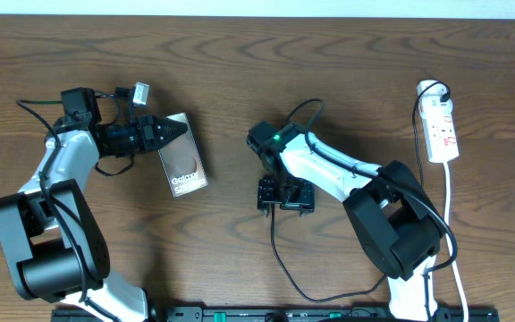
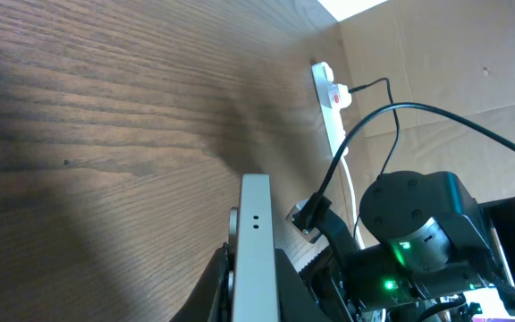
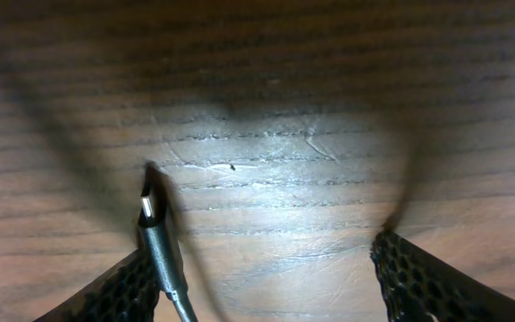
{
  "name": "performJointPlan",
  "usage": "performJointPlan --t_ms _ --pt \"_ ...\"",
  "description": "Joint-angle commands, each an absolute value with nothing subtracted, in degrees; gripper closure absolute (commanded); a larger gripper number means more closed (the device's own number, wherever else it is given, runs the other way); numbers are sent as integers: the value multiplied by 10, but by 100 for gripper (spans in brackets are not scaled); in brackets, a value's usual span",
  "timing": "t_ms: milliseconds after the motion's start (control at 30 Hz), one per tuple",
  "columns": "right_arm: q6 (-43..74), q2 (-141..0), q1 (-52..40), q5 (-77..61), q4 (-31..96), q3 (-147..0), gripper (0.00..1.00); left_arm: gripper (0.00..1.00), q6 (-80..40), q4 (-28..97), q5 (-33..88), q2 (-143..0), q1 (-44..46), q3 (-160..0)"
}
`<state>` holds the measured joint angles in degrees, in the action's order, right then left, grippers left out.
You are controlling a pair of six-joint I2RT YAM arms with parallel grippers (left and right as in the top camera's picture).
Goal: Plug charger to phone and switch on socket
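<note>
**Charger tip inside R pincer's open gap, not yet gripped**

Charger (image 3: 153,224) plug lies on the tabletop (image 1: 240,54), metal tip pointing away from the wrist cam, w/ its cable running back under the pincer. R pincer (image 1: 284,195) stands low over it, jaws wide. The plug sits right against one finger (image 3: 119,291), and the other finger (image 3: 418,277) is well apart, so nothing is clamped.

L pincer (image 1: 170,132) is closed on the phone (image 1: 184,165) at its top end. In the L wrist view the phone shows edge-on btwn the fingers. Can't tell if its far end rests on the wood or is lifted.

Socket (image 1: 443,130) lies far off by the R edge, w/ a black plug in its top end and the switch untouched.

Step in hand, as I judge it: picking up the plug. Next move needs the jaws closing square on the plug body, leaving the tip proud, then lining the tip up w/ the phone's port. Risk: off-centre contact could skew or push the plug. Switching comes last.
</note>
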<state>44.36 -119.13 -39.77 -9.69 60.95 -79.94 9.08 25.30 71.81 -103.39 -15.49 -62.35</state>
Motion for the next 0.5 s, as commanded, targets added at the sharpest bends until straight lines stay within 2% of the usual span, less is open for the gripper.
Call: performJointPlan --t_ms 0,233,467 --pt "463 -1207 -397 -72 593 -800 26 93 96 255 739 -1030 -154 -630" --pt "465 -1207 -397 -72 584 -800 27 93 96 255 738 -1030 -154 -630" --pt "465 -1207 -397 -72 583 -800 40 93 96 255 739 -1030 -154 -630"
